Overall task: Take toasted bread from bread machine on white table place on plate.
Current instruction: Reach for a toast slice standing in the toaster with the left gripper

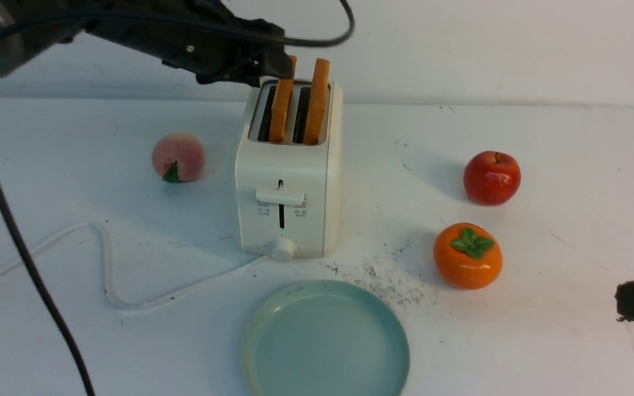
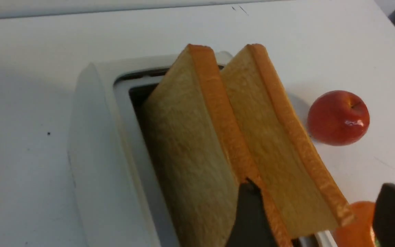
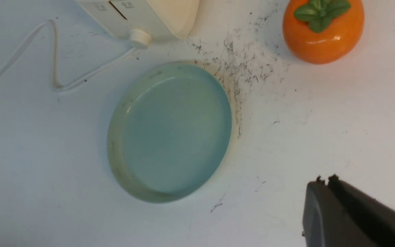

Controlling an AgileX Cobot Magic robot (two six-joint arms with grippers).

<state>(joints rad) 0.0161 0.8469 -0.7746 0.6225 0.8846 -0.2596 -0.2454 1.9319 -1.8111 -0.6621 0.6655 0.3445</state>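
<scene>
Two square golden toasted bread slices with orange-brown crusts [image 1: 281, 110] [image 1: 317, 102] stand upright in the slots of the cream-white boxy bread machine [image 1: 289, 187], mid white bench [image 1: 559, 352], with the round pale teal plate [image 1: 325, 341] just in front of it. Black left fingers [image 2: 250, 212] are released and spread at the slices' far end, both tips up by the slice farther from the glossy red apple [image 1: 492, 177]. Black right fingers [image 3: 324, 206] are clenched together at the right side, beyond the orange persimmon [image 1: 468, 256].
</scene>
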